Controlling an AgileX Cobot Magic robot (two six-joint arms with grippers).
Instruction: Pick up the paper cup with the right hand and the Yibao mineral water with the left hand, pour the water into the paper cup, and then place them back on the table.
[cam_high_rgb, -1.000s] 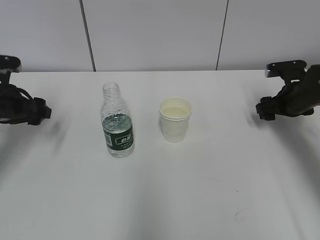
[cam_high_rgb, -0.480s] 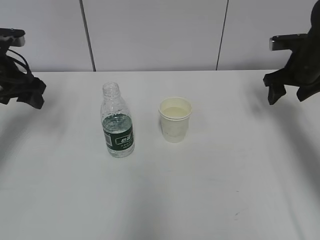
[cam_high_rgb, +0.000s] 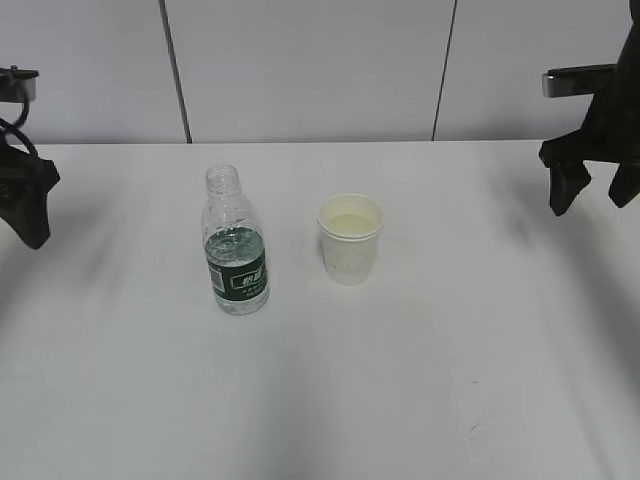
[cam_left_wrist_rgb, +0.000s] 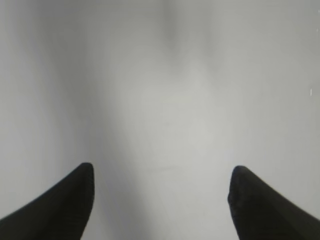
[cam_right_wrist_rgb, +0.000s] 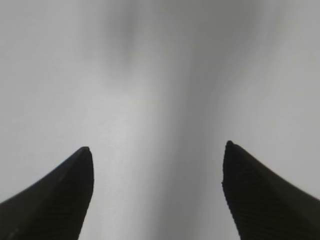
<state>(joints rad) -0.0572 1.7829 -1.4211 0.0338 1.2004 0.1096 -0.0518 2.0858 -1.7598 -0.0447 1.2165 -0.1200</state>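
1. Yibao mineral water (cam_high_rgb: 236, 250), a small clear ribbed plastic bottle with a dark green label band and no cap, stood upright on the big plain white table (cam_high_rgb: 330, 390); it was left of the middle, with some water in its lower part.
2. Just to its right, but not touching it, stood the small white paper cup (cam_high_rgb: 351, 239) with a rolled rim; it was upright too, and shorter than the bottle; its inside looked pale cream, and I could not tell for sure if water was in it.
3. At the far left edge hung the left hand (cam_high_rgb: 30, 205), a black robot arm with a two-finger claw pointing down, well apart from the bottle; in the left wrist view its two black fingers (cam_left_wrist_rgb: 60, 210) stood wide apart with only bare table between them, so this claw was open and held nothing.
4. At the far right edge hung the right hand (cam_high_rgb: 597, 185), the other black arm and claw, well apart from the cup; in the right wrist view its fingers (cam_right_wrist_rgb: 55, 195) were spread wide over bare table too, so it was open and empty.
5. My guess was that both things were resting free on the table with no claw near them; either no pick-up had begun, or all was done; the pictures could not say which.
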